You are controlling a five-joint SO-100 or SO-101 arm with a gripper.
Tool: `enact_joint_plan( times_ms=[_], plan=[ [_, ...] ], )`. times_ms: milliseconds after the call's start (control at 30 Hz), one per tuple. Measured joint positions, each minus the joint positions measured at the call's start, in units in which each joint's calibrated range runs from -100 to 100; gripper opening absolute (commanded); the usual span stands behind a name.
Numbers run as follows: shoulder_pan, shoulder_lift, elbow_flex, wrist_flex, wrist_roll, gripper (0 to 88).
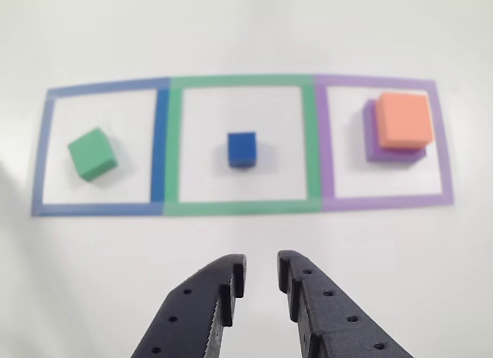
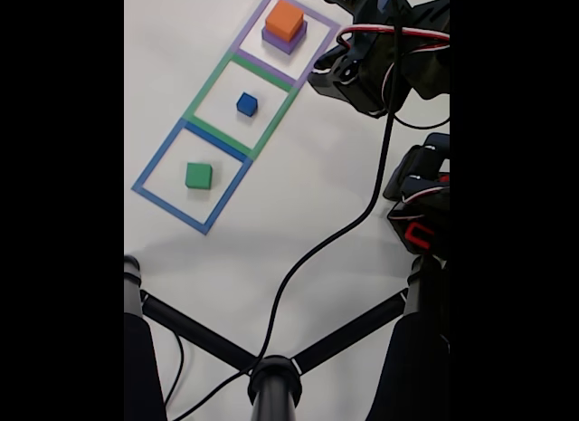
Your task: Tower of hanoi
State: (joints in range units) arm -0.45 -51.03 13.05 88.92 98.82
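Three taped squares serve as pegs: orange block (image 1: 404, 120) stacked on purple block (image 1: 374, 145), green block (image 1: 92, 153) and blue block (image 1: 242, 149) alone; gripper (image 1: 261, 269) empty, fingers slightly parted.

- Lighting was bright and even; the white table (image 1: 246, 35) looked washed out.
- Cubes cast soft, faint shadows.
- Taped frames bowed near the edges.
- Fixed view was slightly soft.

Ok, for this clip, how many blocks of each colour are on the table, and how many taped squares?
Green block: 1
Blue block: 1
Orange block: 1, on top of the purple one
Purple block: 1
Taped squares: 3, blue square, green square, purple square
Total: 4 blocks, 3 squares
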Motion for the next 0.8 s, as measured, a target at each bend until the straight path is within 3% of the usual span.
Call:
enact_joint_plan(
  times_ms=[133, 400, 800],
  plan=[
    [3.44, -1.86, 8.62, -4.57, 0.0, 13.2],
    [6.22, -6.5, 35.94, -28.17, 0.2, 19.1],
    [6.22, 0.08, 71.71, -80.02, 0.39, 26.7]
  ],
)
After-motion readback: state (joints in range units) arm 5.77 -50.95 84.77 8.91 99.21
